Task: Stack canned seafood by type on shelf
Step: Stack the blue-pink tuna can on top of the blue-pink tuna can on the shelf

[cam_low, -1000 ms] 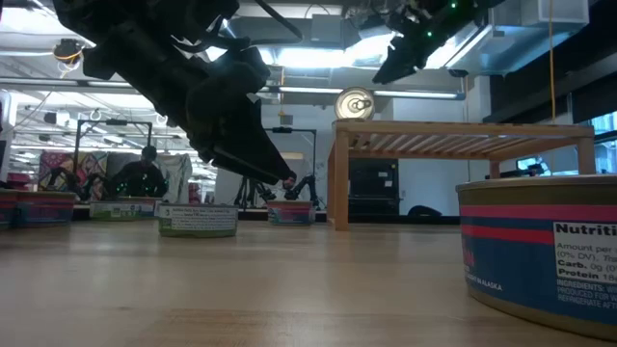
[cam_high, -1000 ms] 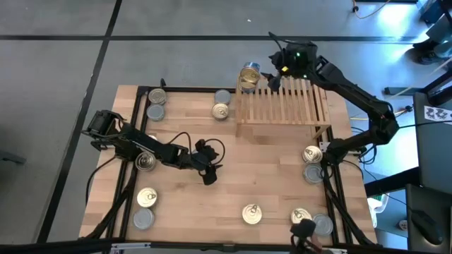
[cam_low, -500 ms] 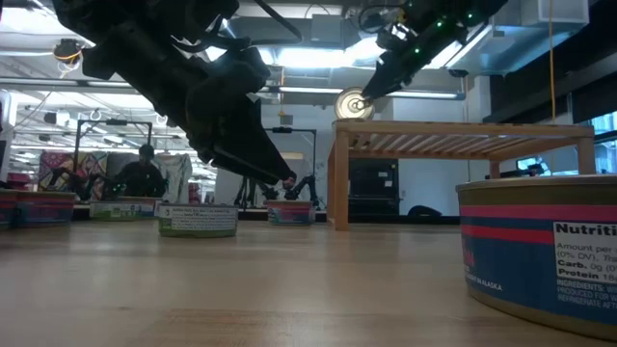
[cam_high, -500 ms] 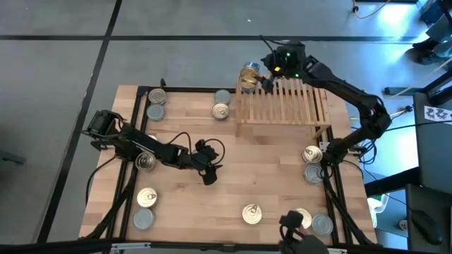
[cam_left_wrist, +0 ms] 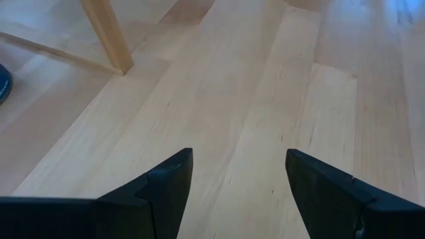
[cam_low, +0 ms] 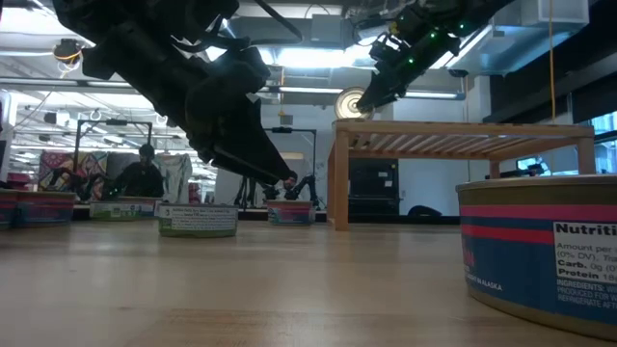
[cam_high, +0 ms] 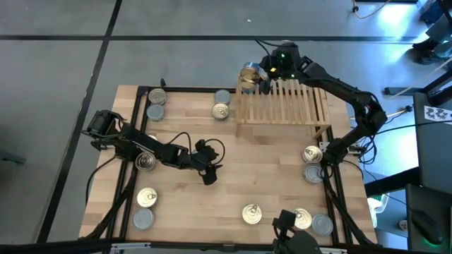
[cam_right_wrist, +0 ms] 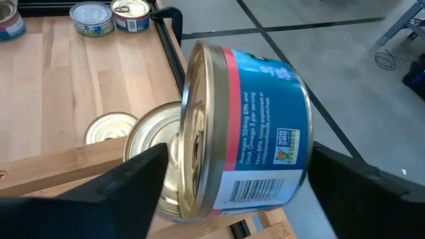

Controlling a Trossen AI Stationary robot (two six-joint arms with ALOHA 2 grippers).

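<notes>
A: Wooden worktop (cam_high: 233, 169) carries many small round metal tins, and the raised rack of light wooden slats (cam_high: 282, 104) stands at its far side. Where is the tin in hand?

B: At the rack's far left corner. The blue-labelled round tin (cam_right_wrist: 246, 149) stands on its edge between the right fingers (cam_right_wrist: 133, 179), which are wide around it; I cannot tell if they press it.

A: How will it handle?

B: Stiff, smooth, probably slippery. Better to hold the flat faces. The left fingers (cam_left_wrist: 166, 186) hover wide and empty above the worktop's middle.
</notes>
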